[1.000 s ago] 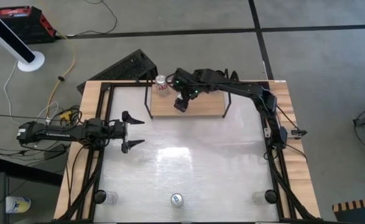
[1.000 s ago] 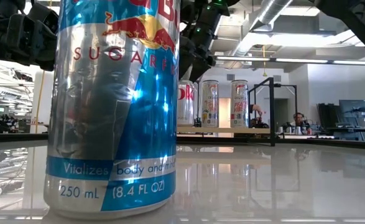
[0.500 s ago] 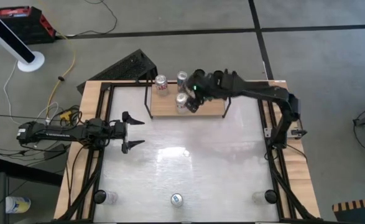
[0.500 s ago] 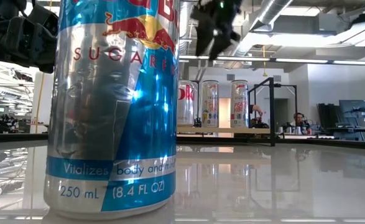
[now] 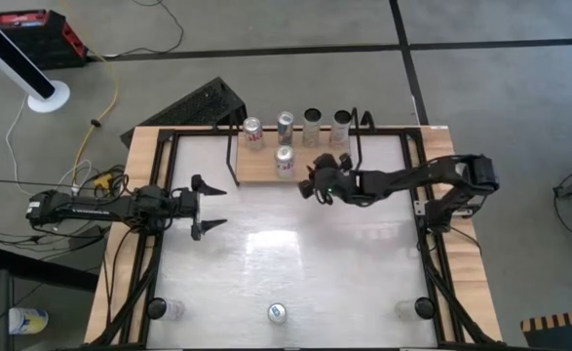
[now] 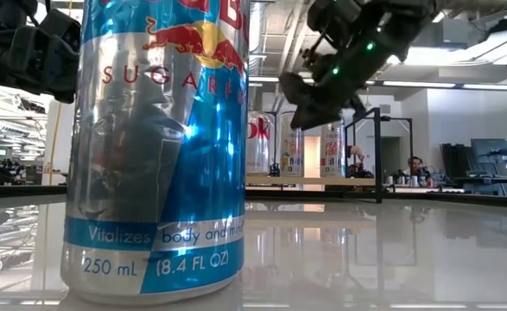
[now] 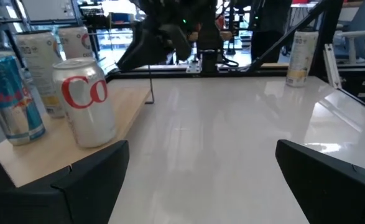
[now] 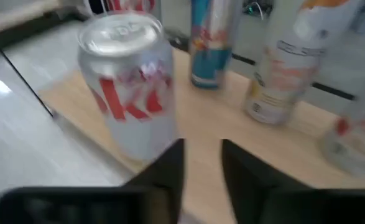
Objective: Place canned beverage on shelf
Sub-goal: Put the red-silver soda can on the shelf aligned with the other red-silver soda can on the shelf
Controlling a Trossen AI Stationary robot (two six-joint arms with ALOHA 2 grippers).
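One of three cans still to be shelved, a slim blue-and-silver can (image 5: 278,312), stands at six o'clock on the table's front edge, well apart from both arms. I'd judge it rigid but thin-walled, smooth and slippery, and tall enough to tip; best gripped around the middle. The shelf (image 5: 315,168) at twelve o'clock holds five cans, the cola can (image 8: 132,93) nearest its front edge. The right gripper (image 5: 317,187) hangs just in front of it, fingers narrowly parted and empty. The left gripper (image 5: 206,206) waits at nine o'clock, fingers spread wide.
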